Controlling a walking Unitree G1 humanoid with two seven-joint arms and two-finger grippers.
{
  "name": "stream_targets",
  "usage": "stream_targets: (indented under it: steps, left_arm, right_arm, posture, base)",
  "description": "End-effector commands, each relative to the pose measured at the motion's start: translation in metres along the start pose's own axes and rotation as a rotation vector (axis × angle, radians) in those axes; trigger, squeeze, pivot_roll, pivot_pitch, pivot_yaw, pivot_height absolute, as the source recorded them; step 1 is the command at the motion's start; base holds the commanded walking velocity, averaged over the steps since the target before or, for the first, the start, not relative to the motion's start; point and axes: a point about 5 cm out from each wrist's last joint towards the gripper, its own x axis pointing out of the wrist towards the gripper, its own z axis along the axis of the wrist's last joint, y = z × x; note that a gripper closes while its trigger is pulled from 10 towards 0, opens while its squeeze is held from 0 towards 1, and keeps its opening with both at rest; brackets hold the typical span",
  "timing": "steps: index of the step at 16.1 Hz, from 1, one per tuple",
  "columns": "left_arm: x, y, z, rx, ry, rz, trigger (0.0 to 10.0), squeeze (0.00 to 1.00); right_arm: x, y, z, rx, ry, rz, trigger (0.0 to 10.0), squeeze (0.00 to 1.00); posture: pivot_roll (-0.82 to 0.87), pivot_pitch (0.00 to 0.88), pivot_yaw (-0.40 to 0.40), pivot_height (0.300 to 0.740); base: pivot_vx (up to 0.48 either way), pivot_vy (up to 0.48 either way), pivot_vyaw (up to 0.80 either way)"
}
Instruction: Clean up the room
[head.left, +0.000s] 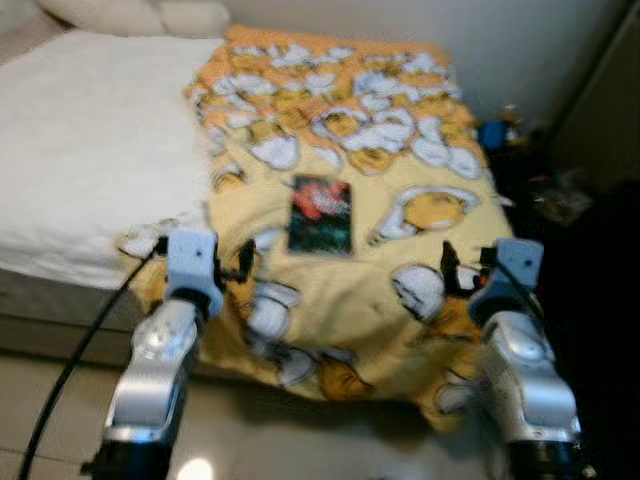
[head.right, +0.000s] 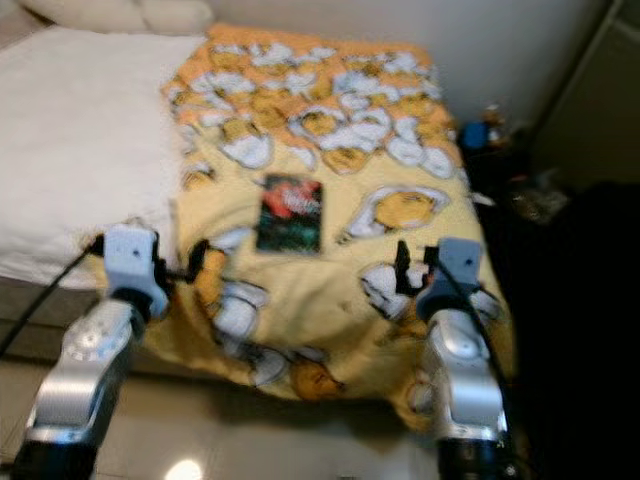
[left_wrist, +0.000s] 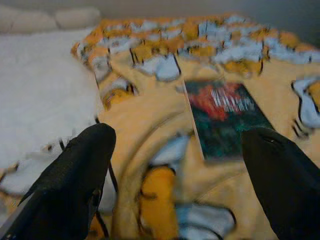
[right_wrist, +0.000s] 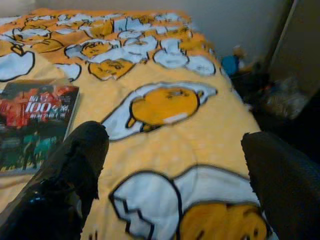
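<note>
Ahead, beyond both spread jaws, a book (head.left: 320, 214) lies flat on the blanket (head.left: 430, 170).

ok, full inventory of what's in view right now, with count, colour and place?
book: 1, dark green and red cover, flat on the middle of the blanket
blanket: 1, yellow with white and orange cartoon print, spread over the bed's right part
sheet: 1, white, bed's left part
pillows: 2, cream, at the head of the bed
clutter: several small things, one blue, blurred, on the dark floor right of the bed
left gripper: 1, black fingers, open, over the blanket's near edge
right gripper: 1, black fingers, open, over the blanket, right of the book
</note>
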Motion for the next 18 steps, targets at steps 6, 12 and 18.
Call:
stream_targets:
  steps: [6,12,18]
  left_arm:
    - [0.0041,0.0013,0.0082,0.003,-0.058,-0.031,10.0,1.0]
    - [0.0014,-0.002,0.0027,-0.039,-0.05,-0.047,10.0,1.0]
    - [0.0017,-0.0024,0.002,-0.041,-0.054,-0.048,10.0,1.0]
  right_arm:
    - [-0.0049,0.0021,0.0008,-0.004,-0.017,-0.015,10.0,0.96]
    - [-0.0046,0.0037,0.0037,-0.054,-0.029,0.036,10.0,0.0]
    - [0.0011,0.0021,0.004,-0.063,-0.018,0.002,10.0,0.0]
  posture:
    - [-0.09,0.0,0.043,0.74]
    - [-0.09,0.0,0.03,0.74]
    - [-0.08,0.0,0.018,0.74]
  base:
    - [0.0,-0.216,0.0]
    - [0.18,0.0,0.0]
    - [0.312,0.0,0.43]
